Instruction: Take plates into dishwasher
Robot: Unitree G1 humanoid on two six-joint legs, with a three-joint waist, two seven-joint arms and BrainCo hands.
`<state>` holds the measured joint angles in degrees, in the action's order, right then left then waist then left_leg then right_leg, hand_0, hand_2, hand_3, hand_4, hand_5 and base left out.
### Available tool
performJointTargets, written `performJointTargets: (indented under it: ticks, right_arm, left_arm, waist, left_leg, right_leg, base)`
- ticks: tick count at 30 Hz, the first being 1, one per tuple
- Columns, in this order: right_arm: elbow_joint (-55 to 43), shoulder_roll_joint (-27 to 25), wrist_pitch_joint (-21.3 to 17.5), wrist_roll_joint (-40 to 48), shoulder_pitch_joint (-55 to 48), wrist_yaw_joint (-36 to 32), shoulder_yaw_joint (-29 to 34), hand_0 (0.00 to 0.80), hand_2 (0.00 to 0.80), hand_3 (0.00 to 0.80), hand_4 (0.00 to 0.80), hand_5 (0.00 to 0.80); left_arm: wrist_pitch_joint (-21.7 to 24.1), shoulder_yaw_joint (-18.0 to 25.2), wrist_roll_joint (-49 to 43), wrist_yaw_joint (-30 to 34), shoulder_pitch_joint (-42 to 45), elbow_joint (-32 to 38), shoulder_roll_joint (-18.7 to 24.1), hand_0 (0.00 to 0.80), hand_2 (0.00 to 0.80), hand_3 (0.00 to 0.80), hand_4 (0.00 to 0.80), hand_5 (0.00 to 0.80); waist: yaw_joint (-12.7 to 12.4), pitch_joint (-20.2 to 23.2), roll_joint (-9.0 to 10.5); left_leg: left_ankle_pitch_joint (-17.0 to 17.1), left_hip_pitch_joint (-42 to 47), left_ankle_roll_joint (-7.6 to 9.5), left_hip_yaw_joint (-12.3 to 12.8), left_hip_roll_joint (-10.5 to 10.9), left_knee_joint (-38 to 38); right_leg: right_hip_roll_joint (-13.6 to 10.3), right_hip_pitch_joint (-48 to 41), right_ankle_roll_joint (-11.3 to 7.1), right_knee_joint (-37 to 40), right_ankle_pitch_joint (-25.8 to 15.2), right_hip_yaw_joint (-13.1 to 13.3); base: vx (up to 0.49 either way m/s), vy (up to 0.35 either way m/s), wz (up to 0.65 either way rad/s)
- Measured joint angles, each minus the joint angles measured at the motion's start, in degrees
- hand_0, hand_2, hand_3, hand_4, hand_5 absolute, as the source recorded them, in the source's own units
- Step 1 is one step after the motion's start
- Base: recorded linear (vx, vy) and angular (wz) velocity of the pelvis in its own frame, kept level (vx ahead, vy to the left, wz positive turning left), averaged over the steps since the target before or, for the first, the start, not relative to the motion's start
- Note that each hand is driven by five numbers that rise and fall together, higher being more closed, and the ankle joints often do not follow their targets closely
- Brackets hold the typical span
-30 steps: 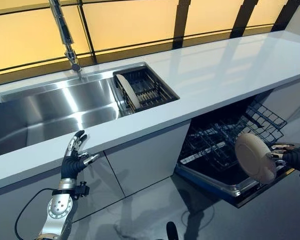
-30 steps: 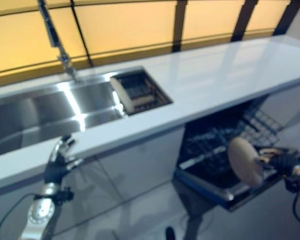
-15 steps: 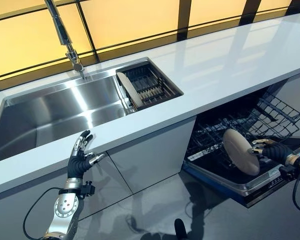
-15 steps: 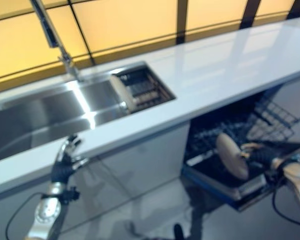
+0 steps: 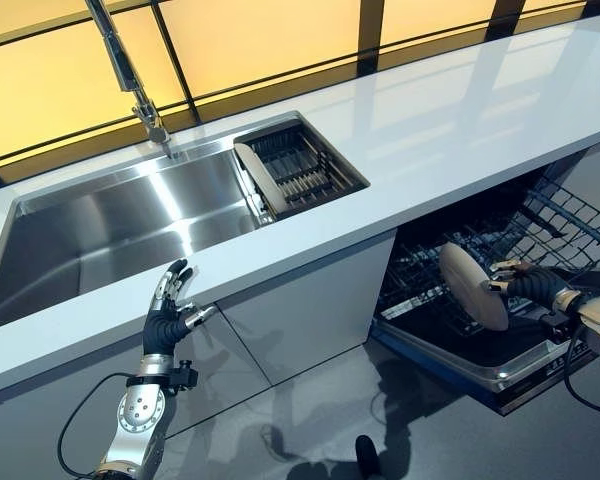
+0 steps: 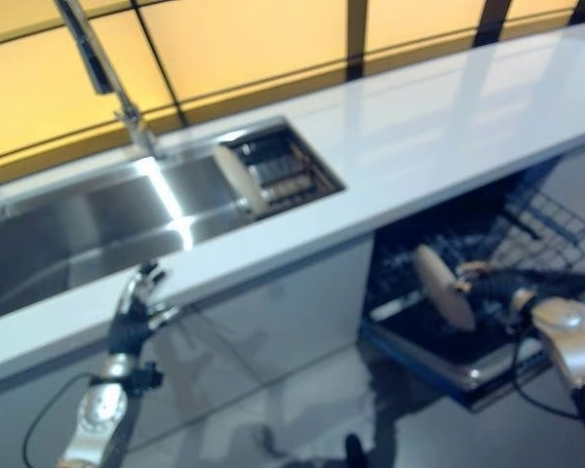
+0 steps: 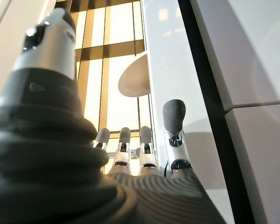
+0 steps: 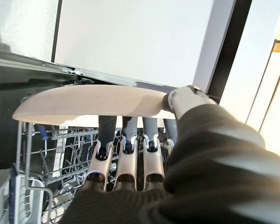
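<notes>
My right hand (image 5: 525, 284) pinches a beige plate (image 5: 472, 285) by its rim, fingers behind it and thumb (image 8: 189, 96) on the front. The plate (image 8: 91, 101) stands on edge over the pulled-out lower rack (image 5: 430, 285) of the open dishwasher. A second beige plate (image 5: 256, 179) leans upright in the drain basket (image 5: 305, 171) at the sink's right end. My left hand (image 5: 168, 318) hangs open in front of the counter edge, below the sink, holding nothing.
A steel sink (image 5: 100, 235) with a tall tap (image 5: 130, 75) is set in the white counter (image 5: 460, 110). The dishwasher door (image 5: 480, 360) lies open low on the right. Grey cabinet fronts (image 5: 305, 310) run beneath the counter.
My right hand has carried the plate leftward and inward, from beyond the open door's edge to above the lower rack. The camera has shifted a little. The left hand stays idle.
</notes>
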<state>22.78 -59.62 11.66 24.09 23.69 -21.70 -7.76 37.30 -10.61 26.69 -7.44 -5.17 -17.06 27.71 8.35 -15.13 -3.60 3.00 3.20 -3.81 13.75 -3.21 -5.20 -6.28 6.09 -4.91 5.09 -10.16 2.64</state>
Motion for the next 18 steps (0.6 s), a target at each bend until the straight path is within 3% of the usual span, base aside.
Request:
performJointTargets:
  ticks: [10, 18]
  right_arm:
    - [1.1, 0.0, 1.0, -1.3, 3.6, 0.5, -2.4, 0.8, 0.8, 0.8, 0.8, 0.8]
    - [5.4, 0.0, 1.1, -9.5, 4.4, 0.6, -4.9, 0.8, 0.8, 0.8, 0.8, 0.8]
  left_arm:
    - [0.2, -0.9, 0.0, -0.3, -0.5, -0.1, -0.1, 0.0, 0.0, 0.0, 0.0, 0.0]
    - [0.5, -2.1, -0.2, -0.6, -1.6, 0.0, -0.1, 0.0, 0.0, 0.0, 0.0, 0.0]
  waist:
    - [0.0, -0.5, -1.09]
    - [-0.2, -0.7, -1.3]
  left_leg:
    - [0.0, -0.1, 0.0, -0.4, 0.0, 0.0]
    - [0.1, -0.8, 0.12, -1.2, 0.0, 0.1]
  right_leg:
    - [0.0, -0.1, 0.02, 0.0, 0.0, -0.2]
    - [-0.1, 0.1, 0.04, 0.0, 0.0, -0.6]
  base:
    - [0.002, -0.005, 0.01]
    - [-0.012, -0.031, 0.05]
